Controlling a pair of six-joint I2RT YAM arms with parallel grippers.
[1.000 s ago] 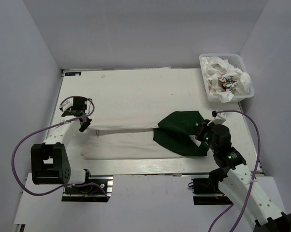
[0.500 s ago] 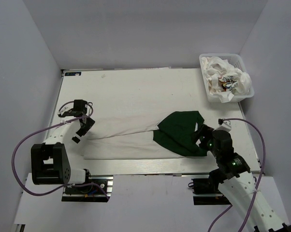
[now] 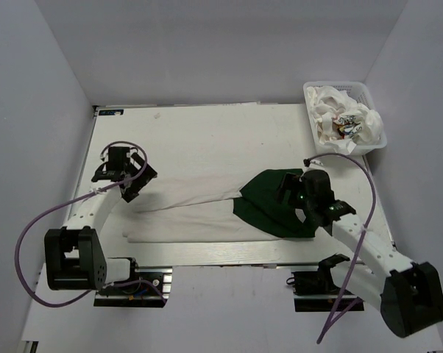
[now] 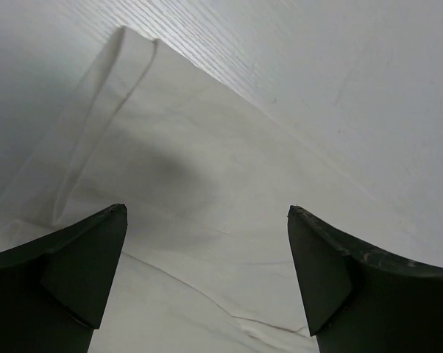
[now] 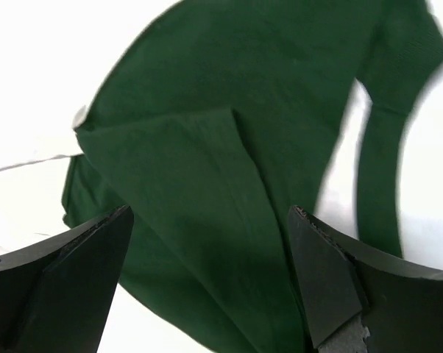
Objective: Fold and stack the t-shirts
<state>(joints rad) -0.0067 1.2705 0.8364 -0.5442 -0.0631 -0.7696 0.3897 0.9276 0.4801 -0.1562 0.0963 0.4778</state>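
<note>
1. White cloth, long and narrow: the soft white cloth t-shirt with dark green sleeves (image 3: pixel 199 209) lies flat on the pale table (image 3: pixel 207 132). It runs sideways from my left gripper (image 3: pixel 135 185) to my right gripper (image 3: pixel 286 195), plain white end by the left jaws and green end by the right.
2. Left jaws: spread as wide as they go, nothing held. From the left wrist, white cloth fills the gap beneath the fingers. A doubled edge ends in a corner ahead and to the left of the jaws. Bare table lies ahead and to the right.
3. Right jaws: also wide open and empty. From the right wrist, green fabric lies directly beneath and ahead. A fold ridge runs forward from between the fingers. A narrow green strip lies outside the right finger, with white showing between strip and sleeve.
4. The crumpled white cloth t-shirts with small colourful prints (image 3: pixel 346 118) sit heaped in the white plastic lattice basket (image 3: pixel 338 84), far ahead of the right jaws and well apart from them.
5. Judgement: the lengthwise fold of the first shirt looks laid, since the body reads as a narrow band. The green end is untidy, with one sleeve overlapping the other.
6. Next move, as I judge it: a crosswise fold. Each gripper needs to come down on a doubled edge at one end and pinch both layers. Then both carry that end over the band toward the other end. Risk: catching the top layer only, which would drag the lengthwise fold open.
</note>
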